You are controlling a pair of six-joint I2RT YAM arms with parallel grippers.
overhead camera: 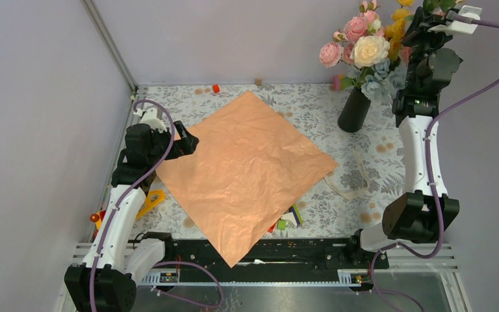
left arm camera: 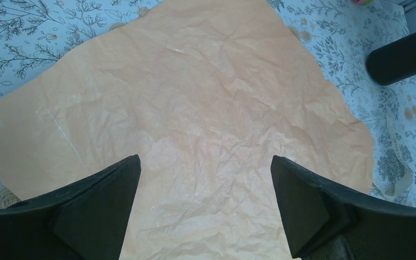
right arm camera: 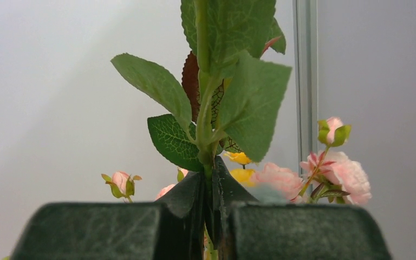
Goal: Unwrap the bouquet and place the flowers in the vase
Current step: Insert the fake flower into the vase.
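Overhead, top external view: a crinkled peach paper sheet [overhead camera: 247, 169] lies unfolded and flat on the floral-print table [overhead camera: 299, 107], with its near corner reaching past the table's front edge. A small glossy black vase [overhead camera: 354, 112] stands upright toward the far right, apart from the paper sheet. A bunch of pink, cream, yellow and pale-blue artificial flowers [overhead camera: 367, 49] sits in it. A pale ribbon [overhead camera: 351, 181] lies loose on the table near the sheet's right corner. The left gripper [overhead camera: 190, 144] is at the sheet's left corner. The right gripper [overhead camera: 416, 29] is raised high among the blooms above the vase.

Left wrist view: the left gripper [left arm camera: 206, 179] is released, fingers spread wide, with the paper sheet [left arm camera: 195, 108] below. The vase [left arm camera: 403, 54] shows at upper right, and the ribbon [left arm camera: 392, 141] lies beside the sheet's edge.

Right wrist view: the right gripper [right arm camera: 210, 206] is clenched on a thin green leafy stem [right arm camera: 206, 135], which stands upright between the fingers. More of the flowers [right arm camera: 276, 179], pink and yellow, show just behind.
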